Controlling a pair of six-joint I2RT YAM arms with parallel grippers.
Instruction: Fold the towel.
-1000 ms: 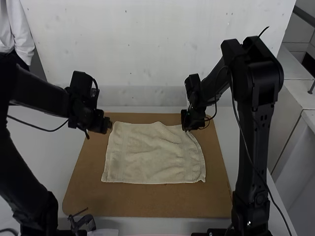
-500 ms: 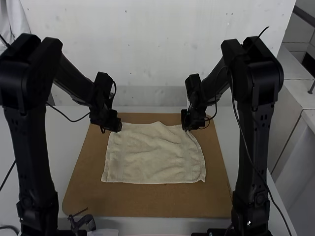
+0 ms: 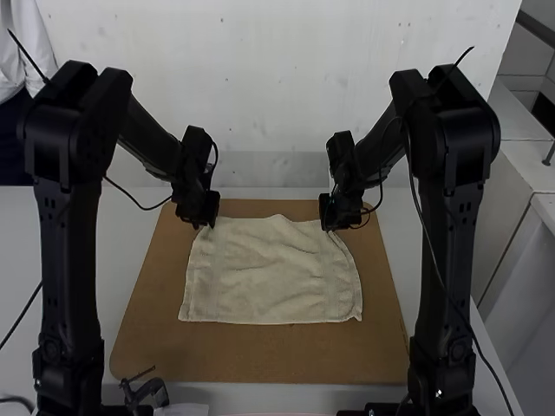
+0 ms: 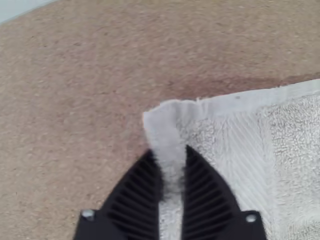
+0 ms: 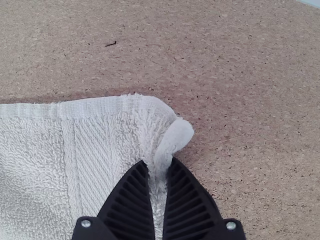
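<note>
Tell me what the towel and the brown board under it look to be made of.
Towel: soft, matt terry cloth, probably cotton; small raised loops and a flat woven band show up close.
Board: matt, speckled brown surface of pressed flecks, so fibreboard or cork; I can't tell which.

A brown board (image 3: 260,354) lies on a pale table (image 3: 127,247), a dark clamp (image 3: 151,392) near it.

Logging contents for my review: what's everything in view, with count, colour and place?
Towel: one, cream, spread on the board.
Board: one, brown, on the table.
Table: one, pale, beneath.
Clamp-like item: one, dark, near table edge, left.
Flat item: one, white, beside it.
Cables: several, black, along the arms.
Arms: two, black, left and right.
Left gripper: one, black, jaws closed on towel's far left corner.
Right gripper: one, black, jaws closed on towel's far right corner.
</note>
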